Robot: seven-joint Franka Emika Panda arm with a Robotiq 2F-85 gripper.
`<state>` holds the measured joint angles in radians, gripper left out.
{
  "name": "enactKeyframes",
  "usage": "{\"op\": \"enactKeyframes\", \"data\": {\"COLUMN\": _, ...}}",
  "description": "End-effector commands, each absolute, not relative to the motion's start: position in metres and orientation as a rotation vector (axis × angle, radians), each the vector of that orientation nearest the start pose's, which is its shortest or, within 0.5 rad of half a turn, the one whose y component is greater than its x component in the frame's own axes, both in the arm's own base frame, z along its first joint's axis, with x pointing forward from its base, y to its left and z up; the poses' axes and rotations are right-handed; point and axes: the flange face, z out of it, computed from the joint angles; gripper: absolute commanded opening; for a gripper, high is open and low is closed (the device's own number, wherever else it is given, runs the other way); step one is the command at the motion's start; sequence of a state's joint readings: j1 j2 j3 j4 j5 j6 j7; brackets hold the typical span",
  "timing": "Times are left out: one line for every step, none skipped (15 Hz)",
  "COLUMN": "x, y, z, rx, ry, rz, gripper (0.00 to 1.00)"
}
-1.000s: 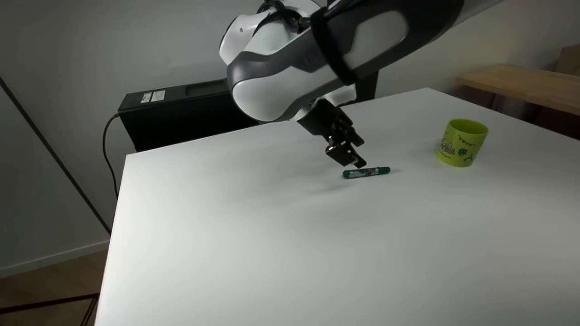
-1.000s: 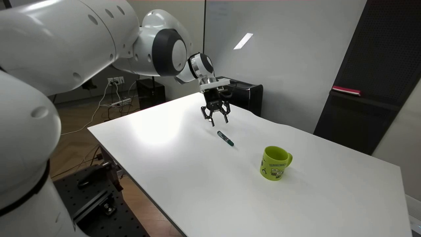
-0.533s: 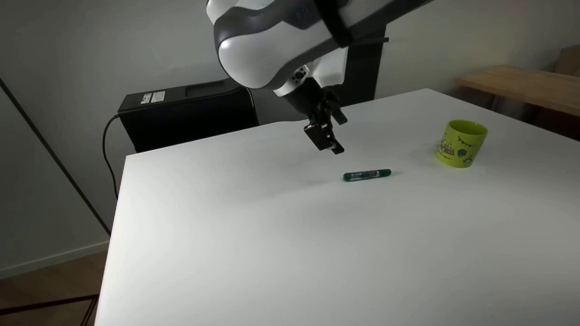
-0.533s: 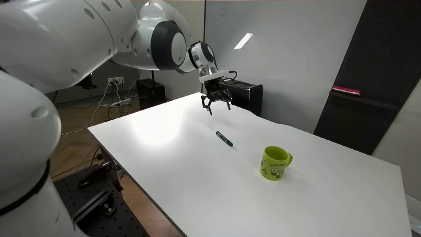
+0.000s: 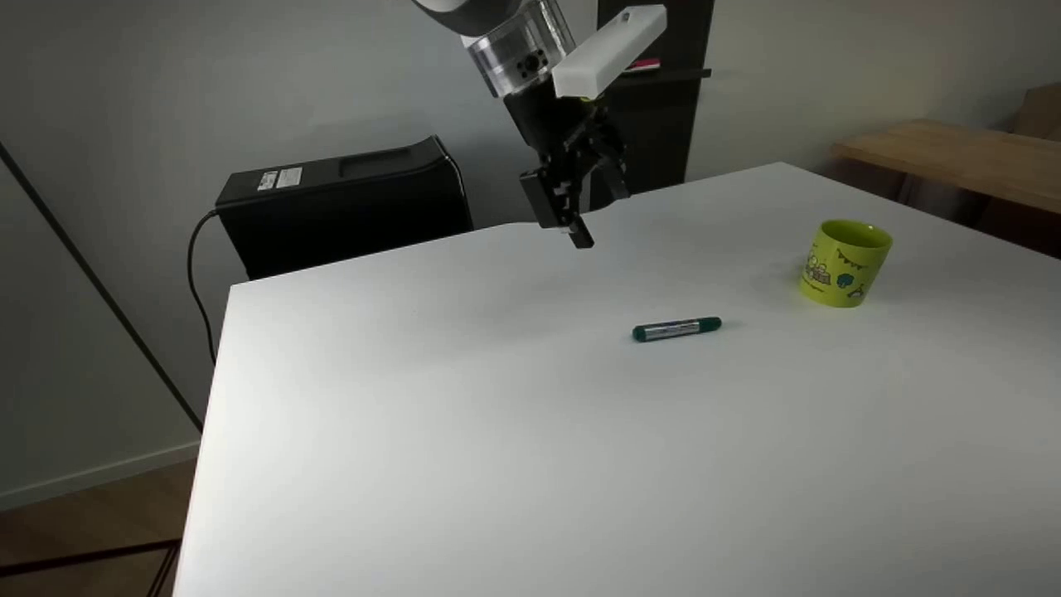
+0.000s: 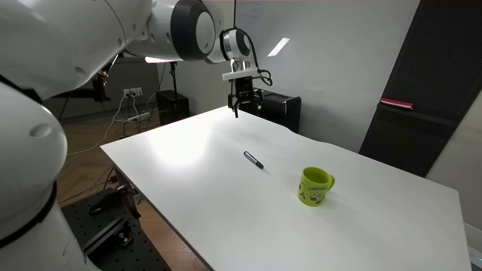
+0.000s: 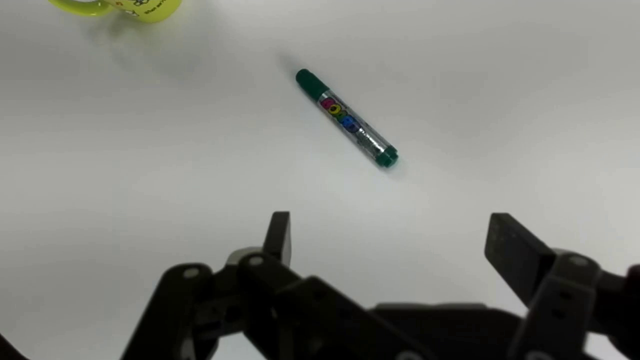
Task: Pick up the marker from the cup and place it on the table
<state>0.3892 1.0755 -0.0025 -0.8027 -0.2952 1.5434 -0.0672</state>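
A green-capped marker with a silver body (image 5: 677,329) lies on the white table, outside the cup. It also shows in an exterior view (image 6: 253,160) and ahead of the fingers in the wrist view (image 7: 347,119). The lime-green cup (image 5: 841,269) stands upright with its handle to one side, also in an exterior view (image 6: 312,190). In the wrist view only the cup's lower part (image 7: 155,10) shows at the top left edge. My gripper (image 5: 600,214) is raised above the table, away from marker and cup. Its fingers (image 7: 390,227) are wide apart with nothing between them.
The white table (image 6: 339,241) carries the marker and cup. A black box-shaped unit (image 5: 348,199) stands behind the table's far edge. A wooden table (image 5: 953,153) is beyond at the right. A dark shelf with a red book (image 6: 396,103) stands at the back.
My open gripper has risen and moved back from beside the marker. The marker has rolled a little on the table, and its label side has turned. The cup has not moved.
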Motion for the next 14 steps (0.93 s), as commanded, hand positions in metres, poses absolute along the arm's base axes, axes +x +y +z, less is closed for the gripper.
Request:
{"op": "enactKeyframes", "data": {"x": 0.709, "y": 0.244, "z": 0.263, "rx": -3.335, "ry": -0.551, "rz": 0.39, "gripper": 1.0}}
{"op": "enactKeyframes", "data": {"x": 0.708, "y": 0.241, "z": 0.264, "rx": -3.328, "ry": -0.485, "rz": 0.351, "gripper": 1.0}}
{"op": "enactKeyframes", "data": {"x": 0.707, "y": 0.238, "z": 0.264, "rx": -3.319, "ry": -0.418, "rz": 0.305, "gripper": 1.0}}
{"op": "enactKeyframes", "data": {"x": 0.706, "y": 0.235, "z": 0.262, "rx": -3.309, "ry": -0.355, "rz": 0.257, "gripper": 1.0}}
{"op": "enactKeyframes", "data": {"x": 0.705, "y": 0.233, "z": 0.262, "rx": -3.299, "ry": -0.293, "rz": 0.205, "gripper": 1.0}}
{"op": "enactKeyframes", "data": {"x": 0.704, "y": 0.231, "z": 0.26, "rx": -3.287, "ry": -0.232, "rz": 0.148, "gripper": 1.0}}
{"op": "enactKeyframes", "data": {"x": 0.703, "y": 0.228, "z": 0.258, "rx": -3.276, "ry": -0.172, "rz": 0.089, "gripper": 1.0}}
{"op": "enactKeyframes", "data": {"x": 0.701, "y": 0.226, "z": 0.255, "rx": -3.263, "ry": -0.113, "rz": 0.03, "gripper": 1.0}}
{"op": "enactKeyframes", "data": {"x": 0.699, "y": 0.224, "z": 0.253, "rx": -3.248, "ry": -0.06, "rz": -0.037, "gripper": 1.0}}
{"op": "enactKeyframes", "data": {"x": 0.715, "y": 0.232, "z": 0.247, "rx": -3.271, "ry": -0.204, "rz": 0.023, "gripper": 1.0}}
{"op": "enactKeyframes", "data": {"x": 0.713, "y": 0.23, "z": 0.244, "rx": -3.264, "ry": -0.168, "rz": -0.015, "gripper": 1.0}}
{"op": "enactKeyframes", "data": {"x": 0.71, "y": 0.229, "z": 0.242, "rx": -3.261, "ry": -0.149, "rz": -0.027, "gripper": 1.0}}
{"op": "enactKeyframes", "data": {"x": 0.707, "y": 0.228, "z": 0.242, "rx": -3.26, "ry": -0.138, "rz": -0.028, "gripper": 1.0}}
{"op": "enactKeyframes", "data": {"x": 0.706, "y": 0.228, "z": 0.243, "rx": -3.259, "ry": -0.13, "rz": -0.03, "gripper": 1.0}}
